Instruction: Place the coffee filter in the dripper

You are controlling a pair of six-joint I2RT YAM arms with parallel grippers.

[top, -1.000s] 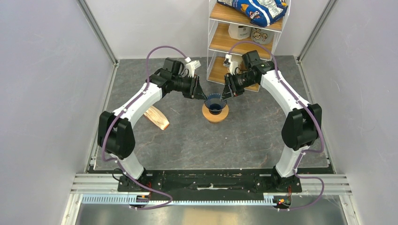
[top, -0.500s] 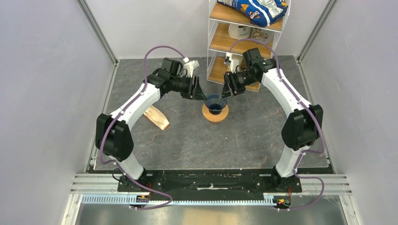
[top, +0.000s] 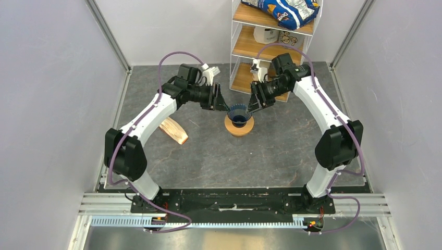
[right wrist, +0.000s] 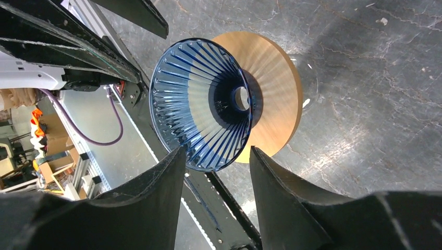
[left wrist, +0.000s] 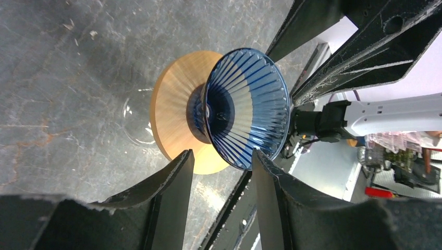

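A: Now, where does the dripper (top: 237, 113) stand?
B: Upright, wide mouth up, its narrow foot seated in the hole of the orange-brown ring (top: 240, 127). It is near the middle of the counter (top: 271, 156), about midway between the left and right edges. A clear glass cup (left wrist: 133, 117) shows beneath the ring.
A: And the left tool (left wrist: 221, 155)?
B: Open; its two fingers stand apart at the dripper's left rim, clamping nothing.
A: The right tool (right wrist: 216, 152)?
B: Likewise open, fingers spread at the right rim. Whether either tool touches the rim cannot be told.
A: And the coffee filter?
B: None in the dripper. Pale tones show through the blue ribbed wall, but no paper lies inside.
A: What else does the counter carry?
B: A cream-and-tan paper stack (top: 174, 130), nearer the left edge and well apart from the dripper; a wooden shelf unit (top: 266, 49) stands at the far edge
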